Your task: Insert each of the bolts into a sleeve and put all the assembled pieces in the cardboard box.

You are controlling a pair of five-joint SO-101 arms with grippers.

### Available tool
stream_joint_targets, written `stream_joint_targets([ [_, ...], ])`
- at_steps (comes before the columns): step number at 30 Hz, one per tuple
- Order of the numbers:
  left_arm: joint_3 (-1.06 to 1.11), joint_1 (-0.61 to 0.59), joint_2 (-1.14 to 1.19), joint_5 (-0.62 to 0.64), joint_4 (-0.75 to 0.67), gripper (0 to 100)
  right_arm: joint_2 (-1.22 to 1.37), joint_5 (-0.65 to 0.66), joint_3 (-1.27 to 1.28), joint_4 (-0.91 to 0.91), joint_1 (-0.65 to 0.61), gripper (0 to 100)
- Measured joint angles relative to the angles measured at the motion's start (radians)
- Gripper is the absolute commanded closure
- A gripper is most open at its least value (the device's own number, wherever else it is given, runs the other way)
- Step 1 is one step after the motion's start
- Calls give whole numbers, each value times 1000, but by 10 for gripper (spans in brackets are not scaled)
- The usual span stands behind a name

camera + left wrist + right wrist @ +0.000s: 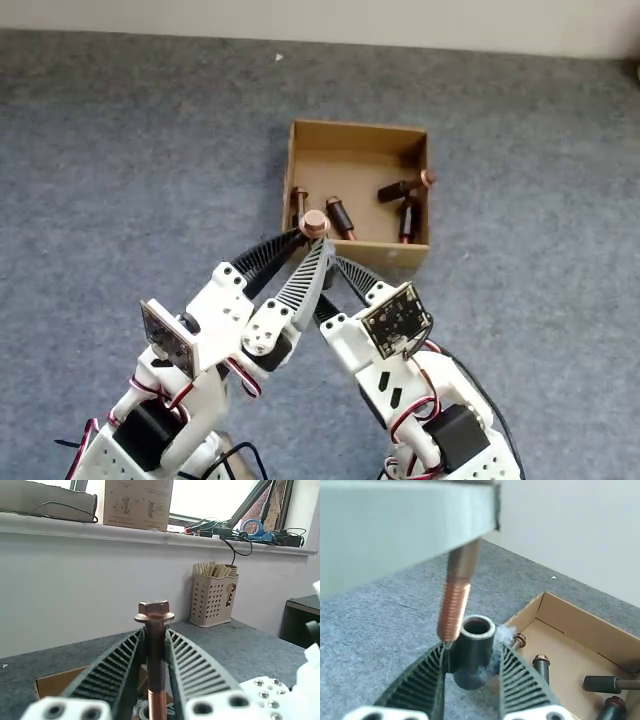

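— We see a copper-coloured hex-head bolt (154, 614) and a black cylindrical sleeve (470, 661).
— We also note the black, ribbed left end effector (155, 635) and right end effector (472, 652), a plain brown cardboard box (350, 172), a grey table (130, 150).

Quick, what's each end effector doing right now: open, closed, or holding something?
Left end effector: closed, holding a bolt.
Right end effector: closed, holding a sleeve.
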Motion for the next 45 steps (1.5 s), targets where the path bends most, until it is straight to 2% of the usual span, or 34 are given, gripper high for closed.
stream_joint_targets([
  [6,-9,-6,2,0,0,994,-2,5,-2,8,-14,994],
  [11,-31,-6,2,0,0,994,-2,60,18,8,-51,994],
  [34,40,-9,-2,0,-3,994,0,69,21,9,-37,994],
  [45,61,-5,2,0,-3,994,-2,69,-35,170,-35,994],
])
